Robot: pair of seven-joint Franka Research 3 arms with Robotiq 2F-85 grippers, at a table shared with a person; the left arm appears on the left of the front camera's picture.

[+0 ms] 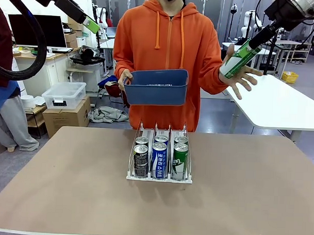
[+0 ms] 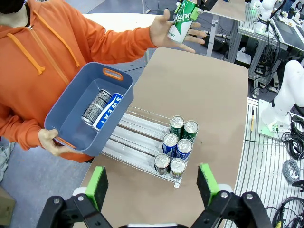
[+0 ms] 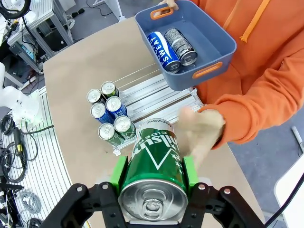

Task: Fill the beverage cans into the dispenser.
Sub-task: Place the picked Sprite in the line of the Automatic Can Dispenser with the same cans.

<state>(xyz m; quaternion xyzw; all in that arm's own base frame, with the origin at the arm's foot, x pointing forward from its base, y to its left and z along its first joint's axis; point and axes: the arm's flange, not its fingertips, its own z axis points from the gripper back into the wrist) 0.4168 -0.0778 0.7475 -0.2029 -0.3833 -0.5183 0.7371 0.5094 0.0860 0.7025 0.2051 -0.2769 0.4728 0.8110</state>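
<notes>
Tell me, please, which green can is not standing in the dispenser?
The green can clamped in the jaws of the right gripper, up beside the person's open hand; the other two green cans stand upright in the right lane of the dispenser.

We count nine beverage cans (image 2: pixel 176 147) in all. Six stand in the one dispenser (image 1: pixel 159 178), two to each of its three lanes: two black, two blue-and-white, two green. Two more lie in the single blue tub (image 1: pixel 156 91), one black and one blue-and-white. The ninth, a green can (image 1: pixel 240 59), sits clamped in the right claw (image 3: pixel 154 173). That makes three cans of each colour. We see two claws, the left claw (image 2: pixel 152 183) spread with nothing in it, two orange handles (image 3: pixel 207 70) on the tub, and at least two people.
</notes>
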